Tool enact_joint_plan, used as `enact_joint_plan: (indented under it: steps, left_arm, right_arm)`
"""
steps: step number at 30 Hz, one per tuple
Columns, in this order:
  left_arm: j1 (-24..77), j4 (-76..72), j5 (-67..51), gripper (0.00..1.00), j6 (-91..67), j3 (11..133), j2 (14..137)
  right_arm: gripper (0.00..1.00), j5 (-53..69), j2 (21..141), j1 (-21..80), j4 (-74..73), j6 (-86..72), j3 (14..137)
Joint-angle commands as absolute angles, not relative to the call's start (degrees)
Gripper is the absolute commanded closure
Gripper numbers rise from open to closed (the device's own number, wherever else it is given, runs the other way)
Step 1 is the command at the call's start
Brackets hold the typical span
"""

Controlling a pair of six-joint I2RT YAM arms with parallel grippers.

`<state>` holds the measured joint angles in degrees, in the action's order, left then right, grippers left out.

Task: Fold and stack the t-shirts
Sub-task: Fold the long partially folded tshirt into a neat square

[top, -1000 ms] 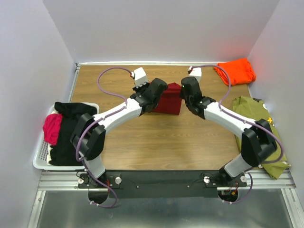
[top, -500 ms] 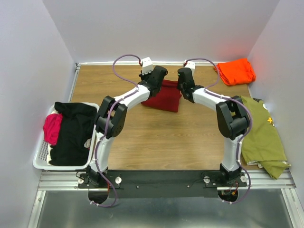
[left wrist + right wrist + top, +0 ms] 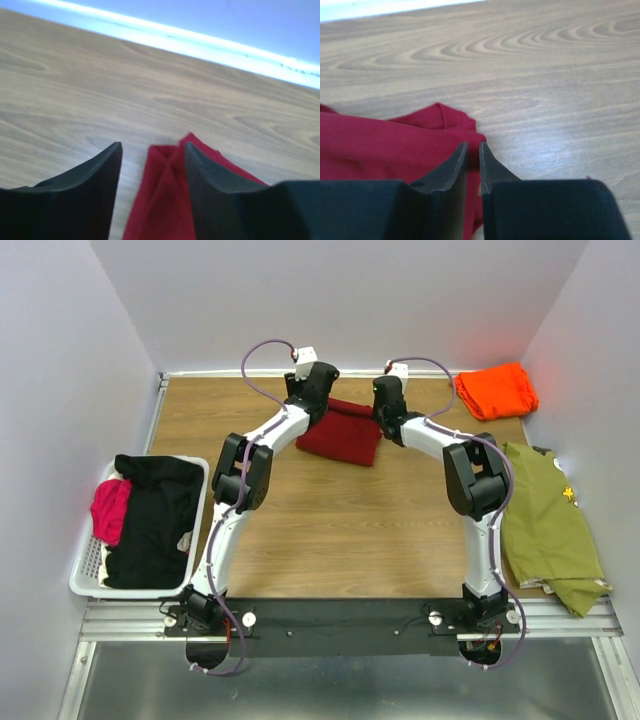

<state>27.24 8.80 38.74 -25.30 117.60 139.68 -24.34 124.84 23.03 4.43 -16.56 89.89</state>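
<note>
Wood-grain table boxed in by plain pale walls.
The table point(image 3: 340, 540) has a light brown plank pattern. Pale lavender-white walls point(image 3: 340, 300) rise at its far edge and both sides, with a white strip point(image 3: 200, 372) along the back joint. A ribbed metal rail point(image 3: 120, 620) lines the near edge, grey sheet metal point(image 3: 340, 688) beyond it. The light is soft and even.

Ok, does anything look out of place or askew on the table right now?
The olive shirt lies unfolded, spilling past the table's right edge. The folded dark red shirt sits skewed to the far edge, apart from the orange shirt in the far right corner.
</note>
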Motion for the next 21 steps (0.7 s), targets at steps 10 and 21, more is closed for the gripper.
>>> enact_joint_plan:
  steps: [10,21]
  left_arm:
    - [26.3,3.1,36.5,0.32,-24.5,105.0,124.9]
    - [27.3,0.4,16.8,0.37,-24.8,88.3,116.4]
  right_arm:
    - [0.58,-22.9,119.5,21.7,3.2,-17.2,91.9]
    - [0.58,-15.8,115.7,27.6,1.6,-21.4,81.7]
